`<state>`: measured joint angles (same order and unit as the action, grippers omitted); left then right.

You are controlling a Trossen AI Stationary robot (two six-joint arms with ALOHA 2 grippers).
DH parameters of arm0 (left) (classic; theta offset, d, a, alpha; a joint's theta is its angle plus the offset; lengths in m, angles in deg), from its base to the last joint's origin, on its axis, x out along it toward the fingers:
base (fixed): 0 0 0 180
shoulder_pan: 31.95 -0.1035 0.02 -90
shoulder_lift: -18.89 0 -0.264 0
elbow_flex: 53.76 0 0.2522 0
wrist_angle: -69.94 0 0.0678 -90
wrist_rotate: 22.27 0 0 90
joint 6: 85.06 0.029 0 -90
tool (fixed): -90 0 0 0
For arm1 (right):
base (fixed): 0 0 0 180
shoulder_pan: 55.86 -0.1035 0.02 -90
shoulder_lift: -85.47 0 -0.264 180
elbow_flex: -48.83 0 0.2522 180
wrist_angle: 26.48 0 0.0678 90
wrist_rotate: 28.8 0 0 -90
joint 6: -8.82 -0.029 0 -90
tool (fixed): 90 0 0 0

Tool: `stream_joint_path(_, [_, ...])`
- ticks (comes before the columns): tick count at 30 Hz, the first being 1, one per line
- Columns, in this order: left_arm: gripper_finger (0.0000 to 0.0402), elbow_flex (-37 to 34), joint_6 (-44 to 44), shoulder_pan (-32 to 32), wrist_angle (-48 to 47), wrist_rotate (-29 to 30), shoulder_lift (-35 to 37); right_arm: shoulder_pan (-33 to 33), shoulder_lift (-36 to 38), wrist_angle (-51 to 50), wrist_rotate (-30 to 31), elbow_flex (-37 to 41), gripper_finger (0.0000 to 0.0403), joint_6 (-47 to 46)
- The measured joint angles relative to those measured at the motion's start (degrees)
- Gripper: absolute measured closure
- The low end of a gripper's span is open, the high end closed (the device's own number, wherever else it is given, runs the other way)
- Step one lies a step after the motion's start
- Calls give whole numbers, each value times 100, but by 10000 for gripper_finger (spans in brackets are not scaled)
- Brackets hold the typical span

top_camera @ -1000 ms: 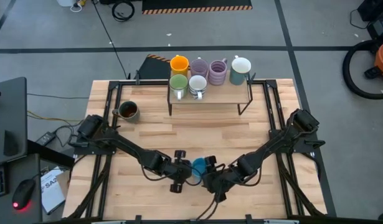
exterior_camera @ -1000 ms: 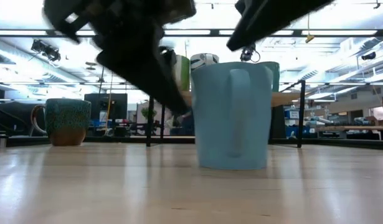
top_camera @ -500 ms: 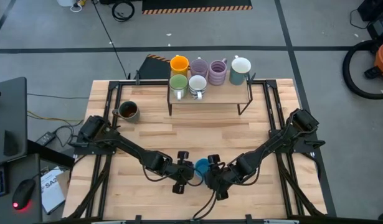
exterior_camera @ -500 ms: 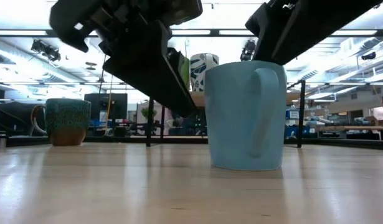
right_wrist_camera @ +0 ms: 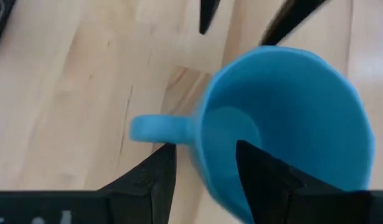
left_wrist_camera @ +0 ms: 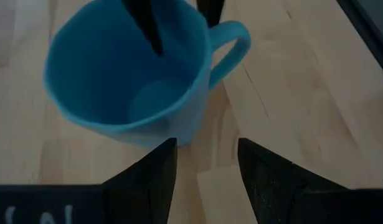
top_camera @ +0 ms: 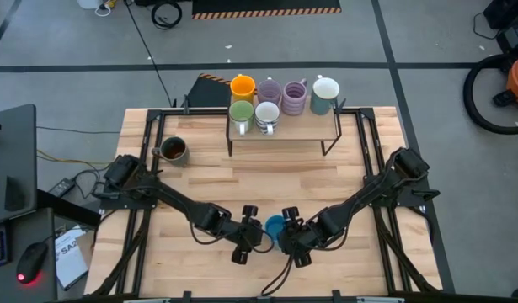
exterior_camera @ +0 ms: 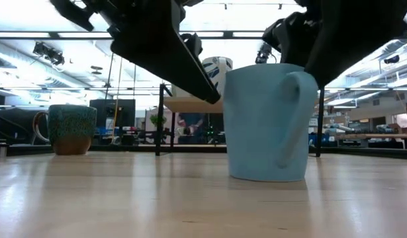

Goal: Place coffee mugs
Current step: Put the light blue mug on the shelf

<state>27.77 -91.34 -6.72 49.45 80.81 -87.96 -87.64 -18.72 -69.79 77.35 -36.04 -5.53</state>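
Note:
The blue mug [top_camera: 274,225] stands upright on its base on the table near the near edge; it also shows in the low view [exterior_camera: 266,125]. My left gripper [top_camera: 257,231] is open on the mug's left side, with the mug just ahead of its fingertips [left_wrist_camera: 207,142]. My right gripper [top_camera: 285,229] is open on the mug's right side, its fingers astride the mug's wall [right_wrist_camera: 207,146]. The orange mug [top_camera: 242,86], two pale purple mugs [top_camera: 281,93], two white mugs [top_camera: 326,88] and the green mug [top_camera: 241,112] stand on the rack. The dark mug [top_camera: 173,150] stands at far left. My left gripper has one fingertip [exterior_camera: 213,96] against the mug's outer wall just under the rim, on the mug's left side, slanting down from the left. My right gripper has one finger [right_wrist_camera: 260,174] inside the mug and one [right_wrist_camera: 154,177] outside, beside the handle [right_wrist_camera: 157,129], slanting down from the right. I cannot tell whether either finger touches the wall.
A low wooden rack on dark legs [top_camera: 284,128] stands at the far middle of the table. Bare wood lies between the rack and the grippers. Dark frame rails [top_camera: 372,160] run along the table's left and right sides.
The blue mug has slid a little toward the table's right edge and turned about, its handle swinging from the near side toward the right. My left gripper has followed it rightward. My right gripper has come lower over the mug.

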Motion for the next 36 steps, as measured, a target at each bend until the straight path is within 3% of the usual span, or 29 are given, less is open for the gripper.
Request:
stream_joint_path(10, [225, -2, -85, -67, -62, 22, 0, 57, -167, 130, 114, 13, 252, -7])
stream_joint_path(22, [225, -7, -24, -67, -1210, 184, 825, 88, -38, -475, 37, 17, 342, 201])
stream_joint_path(27, [225, -7, -6, -67, -1575, 469, 1190, 123, 269, -1064, 38, 19, 364, 601])
stream_joint_path(36, [225, -4, 355, -63, -1609, 516, 1408, 344, 1274, -1739, 101, 19, 361, 1894])
